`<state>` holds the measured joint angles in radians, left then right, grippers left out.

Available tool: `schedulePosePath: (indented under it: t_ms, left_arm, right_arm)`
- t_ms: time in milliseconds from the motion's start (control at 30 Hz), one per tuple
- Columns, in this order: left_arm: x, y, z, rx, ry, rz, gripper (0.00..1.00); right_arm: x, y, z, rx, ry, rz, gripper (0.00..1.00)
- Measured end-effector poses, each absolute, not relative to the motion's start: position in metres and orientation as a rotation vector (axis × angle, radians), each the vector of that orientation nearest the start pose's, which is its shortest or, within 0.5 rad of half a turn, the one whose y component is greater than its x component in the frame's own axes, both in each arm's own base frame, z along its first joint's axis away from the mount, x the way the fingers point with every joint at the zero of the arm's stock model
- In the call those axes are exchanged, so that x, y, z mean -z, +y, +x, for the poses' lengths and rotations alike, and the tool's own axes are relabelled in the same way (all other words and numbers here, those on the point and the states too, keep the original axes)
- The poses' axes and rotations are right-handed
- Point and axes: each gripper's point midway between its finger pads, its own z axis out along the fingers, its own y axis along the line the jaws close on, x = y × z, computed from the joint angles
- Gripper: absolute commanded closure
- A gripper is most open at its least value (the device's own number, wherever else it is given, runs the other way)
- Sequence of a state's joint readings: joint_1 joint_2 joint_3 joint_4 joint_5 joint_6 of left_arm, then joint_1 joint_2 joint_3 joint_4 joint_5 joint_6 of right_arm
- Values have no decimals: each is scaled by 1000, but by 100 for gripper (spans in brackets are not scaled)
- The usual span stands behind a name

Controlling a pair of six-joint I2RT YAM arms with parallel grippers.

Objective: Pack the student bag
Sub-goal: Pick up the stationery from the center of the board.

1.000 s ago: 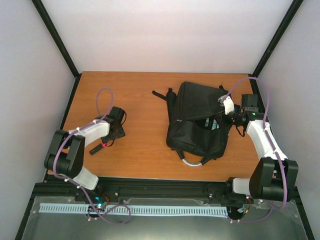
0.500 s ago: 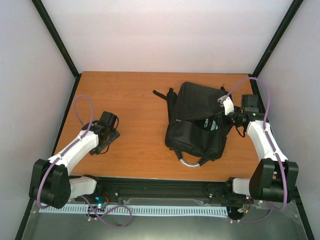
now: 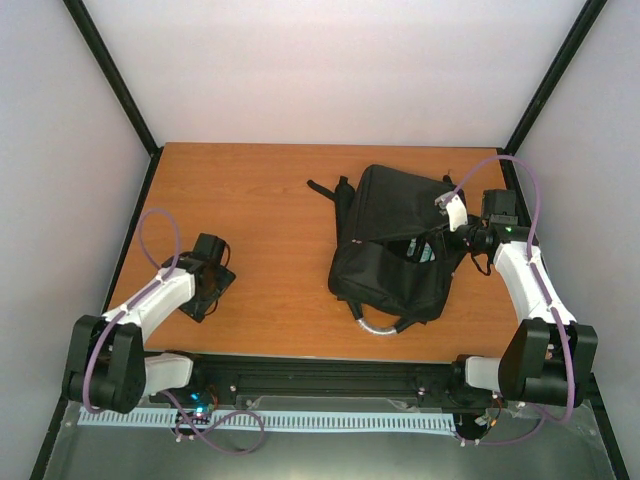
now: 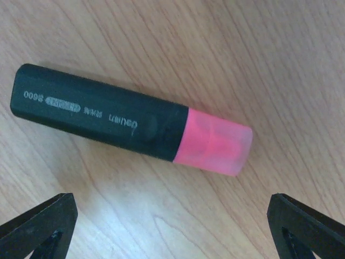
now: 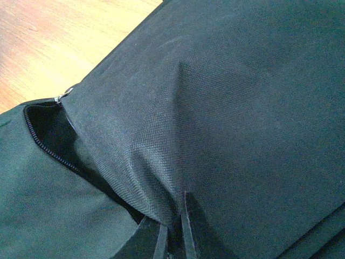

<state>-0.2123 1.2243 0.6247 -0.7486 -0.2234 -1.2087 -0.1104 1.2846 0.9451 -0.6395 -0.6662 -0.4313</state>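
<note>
The left gripper (image 3: 207,288) hangs low over the left side of the wooden table (image 3: 280,190), its jaws spread as wide as they go and holding nothing. In the left wrist view the two black fingertips (image 4: 40,224) stand far apart at the bottom corners. On the bare wood grain beyond them lies a highlighter (image 4: 108,113), touched by neither finger. It has a flat-sided matte black barrel with small white print and a translucent pink cap (image 4: 215,143). It lies nearly crosswise to the gripper, with the cap end at the right of that view and a little lower. The student bag (image 3: 395,250) lies flat on the right half of the table, near the right edge. It is a soft, rectangular pack of black woven fabric. Its long axis runs from far to near, leaning slightly leftward as it comes near. The grey handle loop (image 3: 380,323) points toward the arm bases, and the black straps (image 3: 335,195) trail off the far left corner. Its zip (image 5: 46,145) is parted, and the opening gapes on the right side. The right gripper (image 3: 462,232) is closed tight on a raised fold of the bag's coarse-weave fabric at the edge of that opening, and the cloth puckers into a ridge between the fingers (image 5: 159,237).
</note>
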Motion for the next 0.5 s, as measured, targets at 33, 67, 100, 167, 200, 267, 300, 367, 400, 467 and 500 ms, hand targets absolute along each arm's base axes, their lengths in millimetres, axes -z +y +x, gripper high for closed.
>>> schedulePosePath:
  t_ms: [33, 67, 100, 167, 200, 267, 300, 367, 400, 467, 500]
  left_arm:
    - [-35, -8, 223, -33, 2465, -1396, 0]
    - [-34, -6, 224, -30, 2458, -1407, 0]
    - [-34, -4, 225, -29, 2448, -1421, 1]
    - [-32, 0, 229, -29, 2428, -1442, 0]
    - [-32, 2, 230, -30, 2421, -1451, 1]
    - [-28, 6, 232, -39, 2409, -1477, 2]
    - [-26, 9, 233, -47, 2406, -1490, 2]
    - [-22, 13, 234, -74, 2409, -1515, 4]
    - [-21, 14, 236, -82, 2406, -1521, 5]
    - [-21, 18, 242, -105, 2403, -1530, 7]
    - [-20, 19, 245, -116, 2402, -1530, 8]
  right_arm:
    - [-168, 71, 323, -589, 2272, -619, 97]
    - [-168, 71, 323, -589, 2272, -620, 97]
    - [-168, 71, 323, -589, 2272, -621, 97]
    - [-168, 71, 323, -588, 2272, -622, 97]
    - [-168, 71, 323, -587, 2271, -624, 97]
    - [-168, 71, 323, -587, 2270, -625, 97]
    - [-168, 71, 323, -587, 2270, -626, 97]
    - [-168, 71, 323, -588, 2271, -625, 97]
    - [-168, 71, 322, -588, 2271, -626, 97]
    - [-168, 71, 322, -588, 2271, -626, 97]
    - [-168, 71, 322, -588, 2271, -626, 97]
